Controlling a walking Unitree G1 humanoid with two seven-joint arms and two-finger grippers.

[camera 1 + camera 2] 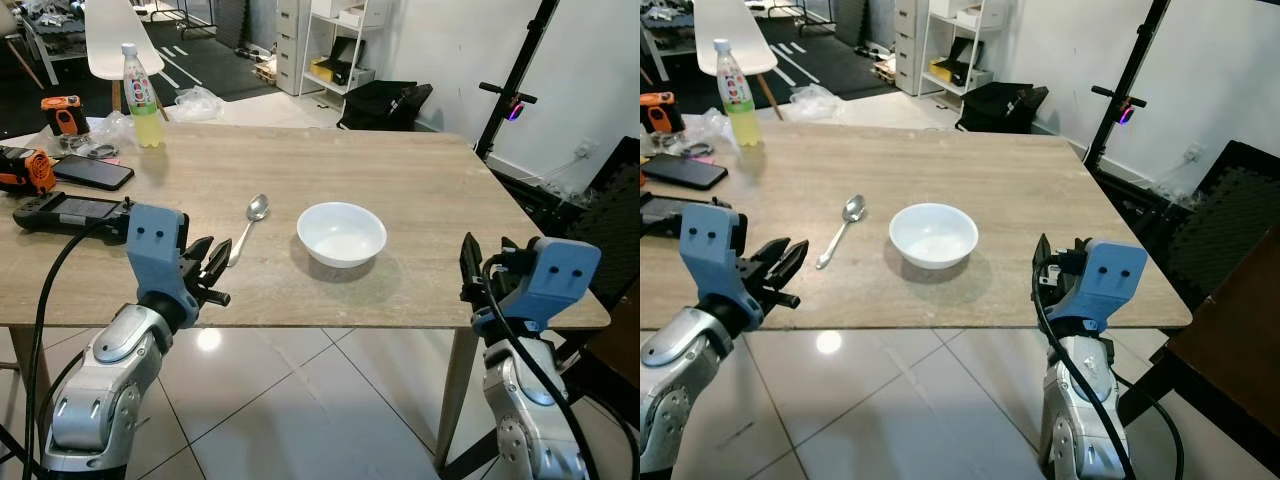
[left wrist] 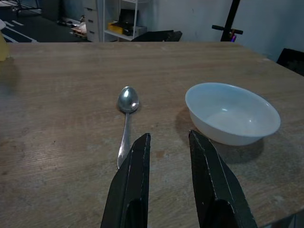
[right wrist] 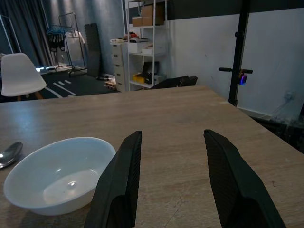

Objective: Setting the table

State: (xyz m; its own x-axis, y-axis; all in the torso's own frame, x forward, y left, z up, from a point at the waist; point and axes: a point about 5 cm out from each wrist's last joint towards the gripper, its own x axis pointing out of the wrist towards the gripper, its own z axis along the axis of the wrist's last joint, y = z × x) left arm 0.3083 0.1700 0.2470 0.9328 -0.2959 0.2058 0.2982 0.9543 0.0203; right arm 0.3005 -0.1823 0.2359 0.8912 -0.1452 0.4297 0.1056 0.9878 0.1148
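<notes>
Left wrist view: left gripper (image 2: pixel 168 142), fingers apart and empty, hovers short of the slim silver metal spoon (image 2: pixel 126 118) lying beside the white ceramic bowl (image 2: pixel 232 112); right gripper (image 3: pixel 172 159) also spread; a shallow pinch could skid that flat handle

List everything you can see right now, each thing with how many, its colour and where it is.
table: one, light wood, in front of the robot
bowl: one, white, upright near the table's middle
spoon: one, silver, lying left of the bowl, apart from it
bottle: one, yellow drink, white cap, far left of table
phone: one, black, left side of table
chair: one, white, behind the table
shelf: one, white, against the back wall
left claw: black fingers, open, at the table's edge near the spoon handle
right claw: black fingers, open, at the table's front right edge
</notes>
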